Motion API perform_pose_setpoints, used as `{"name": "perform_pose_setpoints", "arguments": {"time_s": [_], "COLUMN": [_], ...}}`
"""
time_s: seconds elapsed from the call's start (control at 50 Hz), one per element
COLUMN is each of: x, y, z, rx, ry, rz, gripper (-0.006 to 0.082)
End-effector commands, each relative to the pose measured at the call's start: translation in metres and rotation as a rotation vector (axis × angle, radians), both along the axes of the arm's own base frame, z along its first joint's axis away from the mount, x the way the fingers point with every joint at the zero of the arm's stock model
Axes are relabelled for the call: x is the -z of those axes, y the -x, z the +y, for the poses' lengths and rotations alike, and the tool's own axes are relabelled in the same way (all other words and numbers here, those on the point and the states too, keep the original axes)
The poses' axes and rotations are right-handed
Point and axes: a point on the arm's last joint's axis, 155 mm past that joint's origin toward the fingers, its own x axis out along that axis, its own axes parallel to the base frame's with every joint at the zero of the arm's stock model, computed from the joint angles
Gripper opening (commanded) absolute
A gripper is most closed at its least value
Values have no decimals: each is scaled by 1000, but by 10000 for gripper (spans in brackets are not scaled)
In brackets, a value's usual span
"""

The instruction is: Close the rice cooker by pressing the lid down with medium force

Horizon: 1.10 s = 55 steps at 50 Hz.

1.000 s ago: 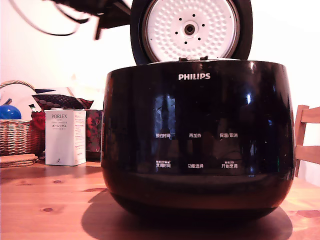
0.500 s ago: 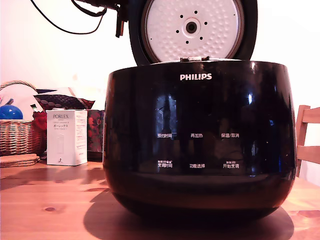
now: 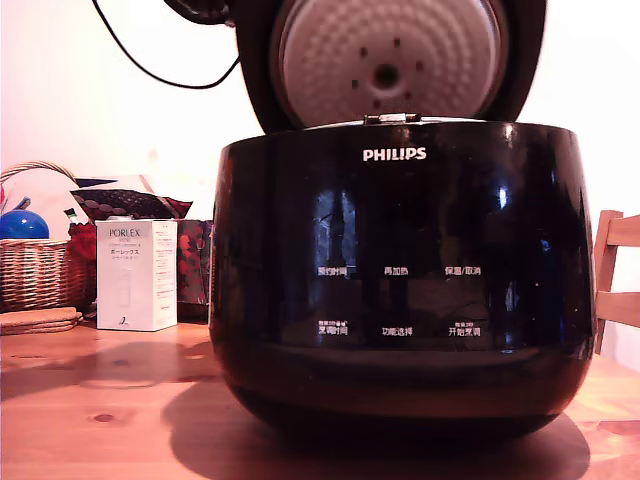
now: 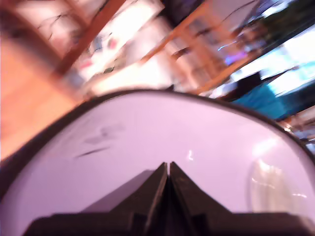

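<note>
The glossy black rice cooker point(image 3: 400, 280) with its white PHILIPS logo fills the exterior view and stands on the wooden table point(image 3: 90, 420). Its lid point(image 3: 385, 65) is raised behind the pot and tilts forward, showing the dimpled white inner disc, blurred by motion. In the wrist view my gripper point(image 4: 168, 166) is shut, its two black fingers pressed together, their tips against the lid's shiny outer top point(image 4: 147, 142). In the exterior view only a dark bit of the arm and a black cable point(image 3: 150, 60) show beside the lid.
At the exterior view's left stand a white PORLEX box point(image 3: 137, 275), a wicker basket point(image 3: 35, 270) holding a blue ball point(image 3: 20, 224), and a patterned cushion. A wooden chair point(image 3: 618, 280) is at the right edge.
The lid has swung forward and down from its upright position and now looks larger and blurred. The arm and cable at the top left have shifted right, behind the lid.
</note>
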Motion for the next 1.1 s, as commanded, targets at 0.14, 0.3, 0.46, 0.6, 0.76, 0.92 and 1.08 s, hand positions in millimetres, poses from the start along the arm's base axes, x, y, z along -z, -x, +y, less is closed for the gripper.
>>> {"name": "perform_pose_setpoints", "arguments": {"time_s": [0.14,0.3,0.46,0.6,0.76,0.92,1.08], "x": [33,45,32,4,-16,-18,-15], "y": [17,30,23,16,19,26,32], "z": [7,9,17,23,20,23,31], "rx": [23,48,2,-57,-88,-125,-161], "ry": [-193,-274,-317,-299,-255,-237,-215], "rz": [-51,-62,-170,-284,-354,-394,-417], "gripper": [-24,-24,-24,-24,-24,-24,-24]}}
